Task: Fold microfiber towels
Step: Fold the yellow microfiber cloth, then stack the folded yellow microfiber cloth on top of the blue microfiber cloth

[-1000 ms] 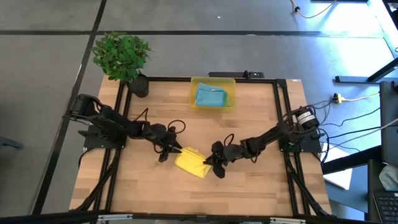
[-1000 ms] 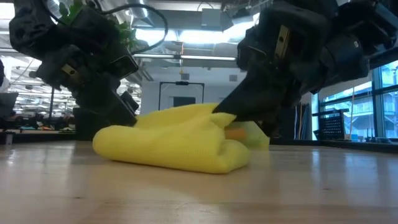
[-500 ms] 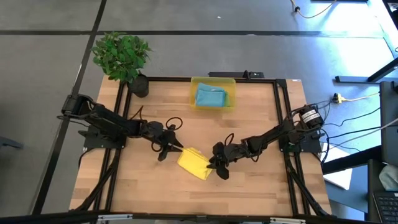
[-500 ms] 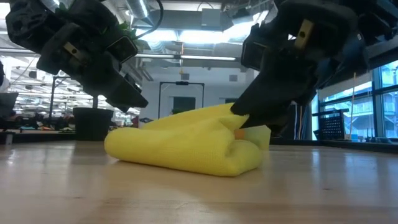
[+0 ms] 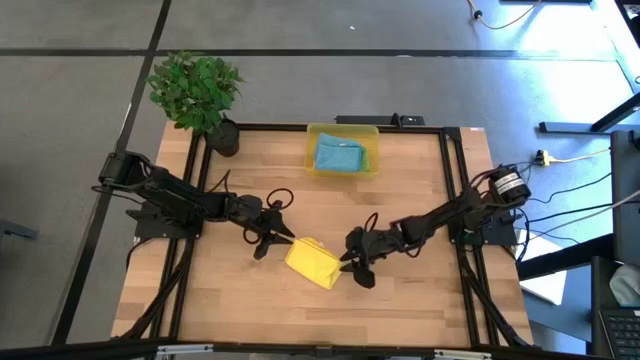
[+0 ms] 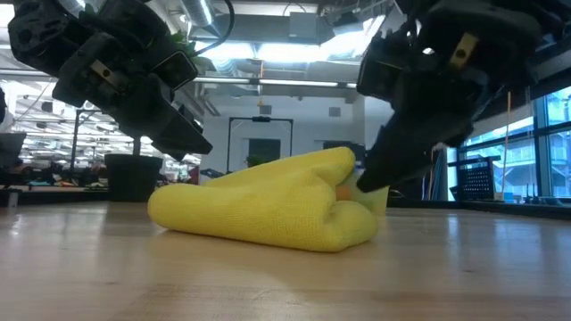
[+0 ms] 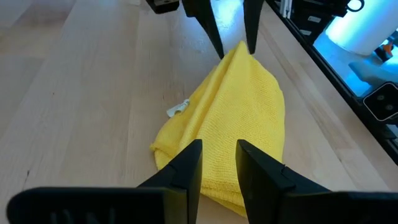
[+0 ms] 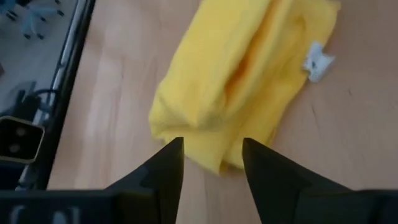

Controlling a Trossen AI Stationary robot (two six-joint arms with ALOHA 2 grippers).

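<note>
A yellow microfiber towel [image 5: 313, 263] lies folded into a thick bundle on the wooden table [image 5: 400, 310], its small white tag [image 7: 177, 109] sticking out at one side. My left gripper [image 5: 285, 240] hovers part open just above and off the bundle's left end [image 6: 165, 201], with nothing between its fingers. My right gripper [image 5: 347, 262] is open at the bundle's right end [image 8: 211, 158], which lies between its two spread fingers. A teal-blue towel [image 5: 338, 155] rests folded in the yellow bin [image 5: 312, 150]. My right gripper comes slanting down from the table's right side, and in the low view one fingertip [image 6: 364, 183] stands right at the top of the yellow bundle's right end. I cannot tell whether it touches the cloth.
The yellow plastic bin stands at the table's far middle. A potted plant [image 5: 197, 90] sits at the far left corner. Black frame rails [image 5: 458, 190] run along the table's sides. Bare wood lies in front of the towel toward the near edge.
My right gripper has opened and let go of the yellow towel's upper fold, and has tipped up a little. The fold now rests on the bundle. My left gripper has lifted off the towel's left end. The bundle has slid a little toward the table's right.
</note>
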